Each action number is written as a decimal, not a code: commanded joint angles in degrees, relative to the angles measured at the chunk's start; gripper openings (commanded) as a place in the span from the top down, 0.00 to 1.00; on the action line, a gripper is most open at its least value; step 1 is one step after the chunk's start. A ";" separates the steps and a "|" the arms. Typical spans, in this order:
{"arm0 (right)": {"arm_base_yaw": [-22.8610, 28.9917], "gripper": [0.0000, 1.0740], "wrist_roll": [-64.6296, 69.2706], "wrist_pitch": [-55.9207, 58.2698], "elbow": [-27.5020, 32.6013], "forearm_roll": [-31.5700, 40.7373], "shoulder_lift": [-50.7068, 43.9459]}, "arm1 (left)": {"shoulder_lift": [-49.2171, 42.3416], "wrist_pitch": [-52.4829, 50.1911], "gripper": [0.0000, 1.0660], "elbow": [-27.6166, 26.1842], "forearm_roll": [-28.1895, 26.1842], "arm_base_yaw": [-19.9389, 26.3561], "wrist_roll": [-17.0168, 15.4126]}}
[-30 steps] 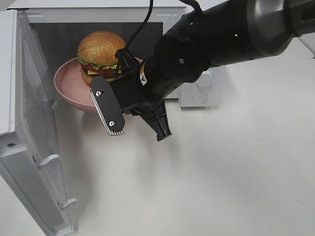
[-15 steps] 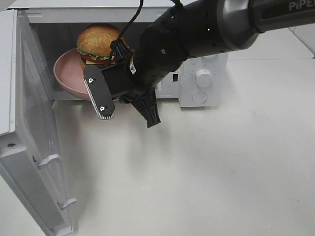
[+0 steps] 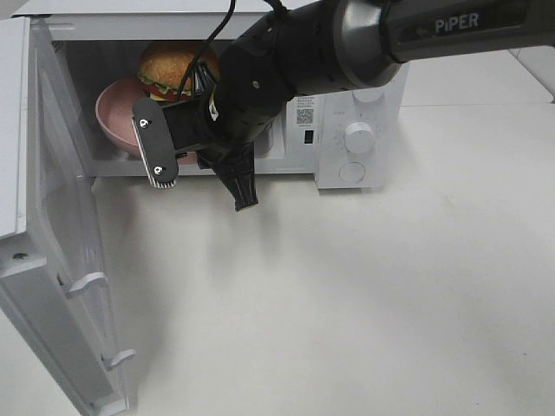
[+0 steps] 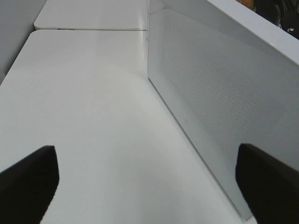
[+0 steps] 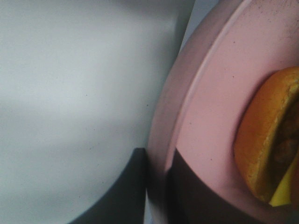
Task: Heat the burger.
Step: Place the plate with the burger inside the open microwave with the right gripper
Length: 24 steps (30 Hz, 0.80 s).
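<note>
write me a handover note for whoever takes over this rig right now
Right gripper: shut on the rim of the round pink plate.
Left gripper: open, empty, beside the open white microwave door.
Glossy golden-brown burger: on the plate, inside the white microwave.
Done: door open, plate and burger inside; plate set down or not, cannot tell.
To do: release the rim, withdraw the right arm, close the door, turn the round white dial.
</note>
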 commanded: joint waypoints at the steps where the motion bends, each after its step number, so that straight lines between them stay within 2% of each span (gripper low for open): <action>1: -0.06 1.00 0.34 -2.81 -2.81 -1.38 0.29 | -1.20 -0.23 0.08 0.29 -0.06 -0.40 0.06; 24: -2.69 1.00 1.60 1.60 -15.07 -2.06 7.28 | -1.20 -0.23 0.08 0.29 0.00 -0.40 0.00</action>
